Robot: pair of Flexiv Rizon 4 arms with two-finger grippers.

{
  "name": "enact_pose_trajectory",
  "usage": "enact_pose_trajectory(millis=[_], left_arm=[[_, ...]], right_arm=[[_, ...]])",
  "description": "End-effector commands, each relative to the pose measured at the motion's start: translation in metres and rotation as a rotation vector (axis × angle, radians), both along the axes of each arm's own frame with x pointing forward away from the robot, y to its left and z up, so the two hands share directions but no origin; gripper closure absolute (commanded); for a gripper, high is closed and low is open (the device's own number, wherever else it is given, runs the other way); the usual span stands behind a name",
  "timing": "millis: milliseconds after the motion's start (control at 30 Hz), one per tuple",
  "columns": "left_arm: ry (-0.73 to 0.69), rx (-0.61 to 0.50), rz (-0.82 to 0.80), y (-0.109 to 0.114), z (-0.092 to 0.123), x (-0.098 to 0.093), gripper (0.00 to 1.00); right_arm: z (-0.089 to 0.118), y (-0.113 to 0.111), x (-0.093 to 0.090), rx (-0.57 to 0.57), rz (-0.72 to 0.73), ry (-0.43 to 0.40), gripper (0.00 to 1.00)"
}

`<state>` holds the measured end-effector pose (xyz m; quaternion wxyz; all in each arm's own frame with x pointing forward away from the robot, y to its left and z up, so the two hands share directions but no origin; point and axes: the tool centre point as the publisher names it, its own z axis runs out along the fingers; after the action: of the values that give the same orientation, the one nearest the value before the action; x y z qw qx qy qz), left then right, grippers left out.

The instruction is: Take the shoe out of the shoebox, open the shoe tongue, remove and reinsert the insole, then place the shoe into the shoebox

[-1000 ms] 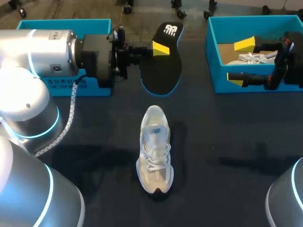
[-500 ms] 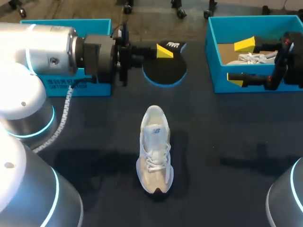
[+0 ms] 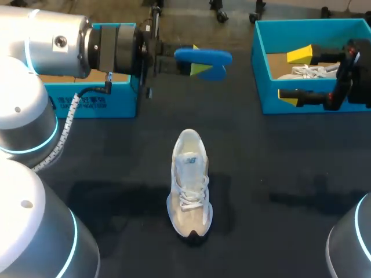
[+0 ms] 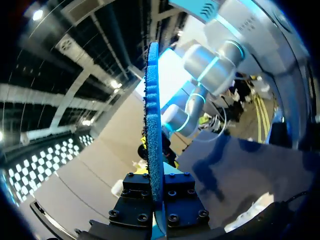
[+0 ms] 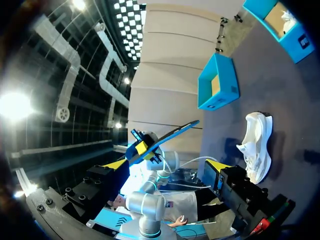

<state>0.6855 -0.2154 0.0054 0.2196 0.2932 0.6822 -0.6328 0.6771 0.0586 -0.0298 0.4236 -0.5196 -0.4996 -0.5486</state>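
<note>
Showing only blue, flat insole (image 3: 204,56) pinched edgewise in left end effector (image 3: 197,60).

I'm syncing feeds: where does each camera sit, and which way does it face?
Head view: above and behind, looking down on the table; left gripper holding insole and right gripper show.
Left wrist view: on the left wrist, looking along its fingers, the insole edge-on between them.
Right wrist view: on the right wrist, facing across the table; the open right gripper shows.
Shared: head and right wrist both show the shoe.
</note>
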Motion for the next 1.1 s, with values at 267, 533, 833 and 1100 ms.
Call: enact_pose_trajectory(millis=[267,533,833,1100], left_arm=[[1.404,-0.013,0.133,-0.008,-0.015,0.018,1.00],[1.404,-0.013,0.133,-0.008,-0.015,0.018,1.00],[1.404,-0.013,0.133,-0.008,-0.015,0.018,1.00],[1.404,-0.013,0.133,-0.008,-0.015,0.018,1.00]], right_arm=[[0.000,0.001,0.000,0.000,-0.002,0.000,0.00],[0.000,0.001,0.000,0.000,-0.002,0.000,0.00],[0.000,0.001,0.000,0.000,-0.002,0.000,0.00],[0.000,0.001,0.000,0.000,-0.002,0.000,0.00]])
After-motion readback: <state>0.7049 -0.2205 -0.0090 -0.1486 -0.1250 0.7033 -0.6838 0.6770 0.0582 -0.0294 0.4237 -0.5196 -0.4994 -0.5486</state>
